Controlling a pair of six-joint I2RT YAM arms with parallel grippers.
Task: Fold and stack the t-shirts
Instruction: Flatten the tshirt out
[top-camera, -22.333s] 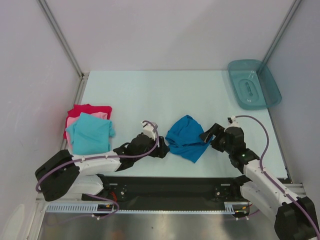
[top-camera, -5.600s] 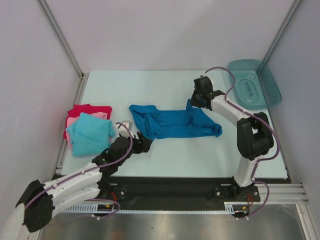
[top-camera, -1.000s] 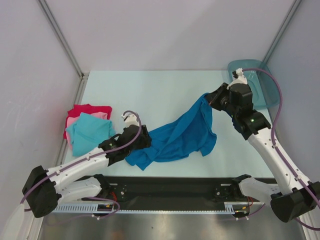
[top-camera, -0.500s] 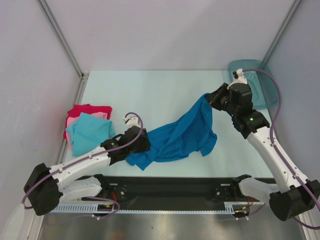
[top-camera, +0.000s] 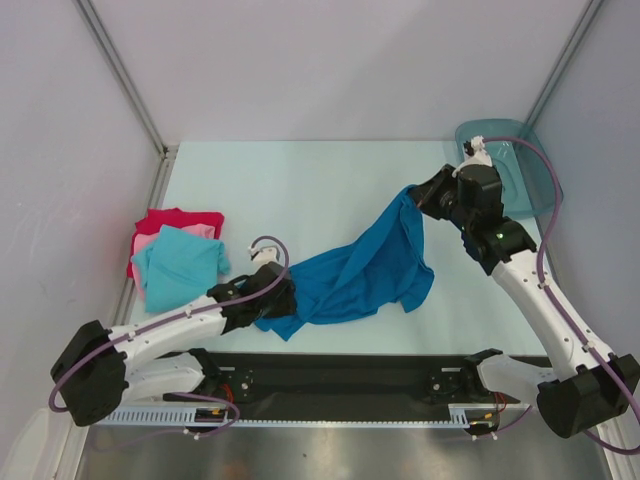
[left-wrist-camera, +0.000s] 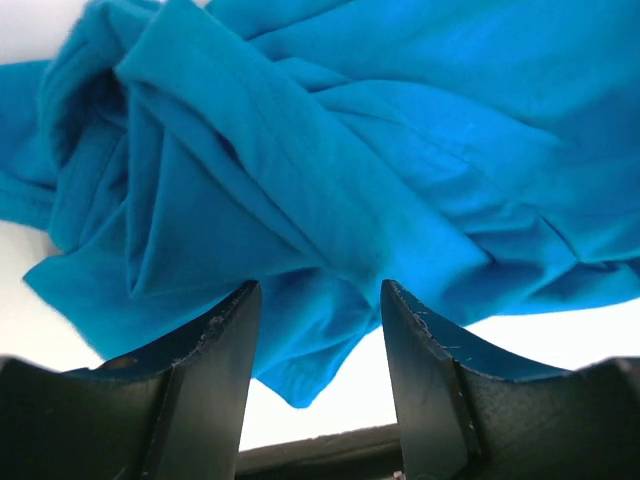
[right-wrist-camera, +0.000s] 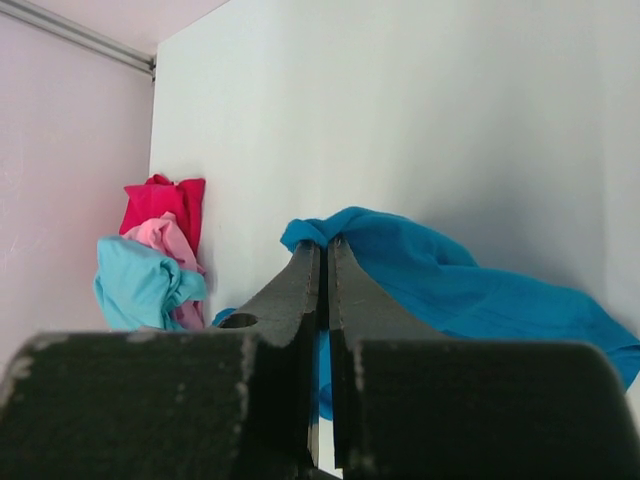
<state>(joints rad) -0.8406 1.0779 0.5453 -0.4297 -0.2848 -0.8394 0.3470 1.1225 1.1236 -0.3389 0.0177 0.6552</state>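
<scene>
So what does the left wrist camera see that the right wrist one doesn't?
Only the left wrist view: the left gripper, jaws open, over the rumpled folds of the blue t-shirt, close up. Only the right wrist view: the right gripper shut on an edge of that shirt, plus the red t-shirt, pink t-shirt and turquoise t-shirt piled together. Both: the blue t-shirt and the pale table.
</scene>
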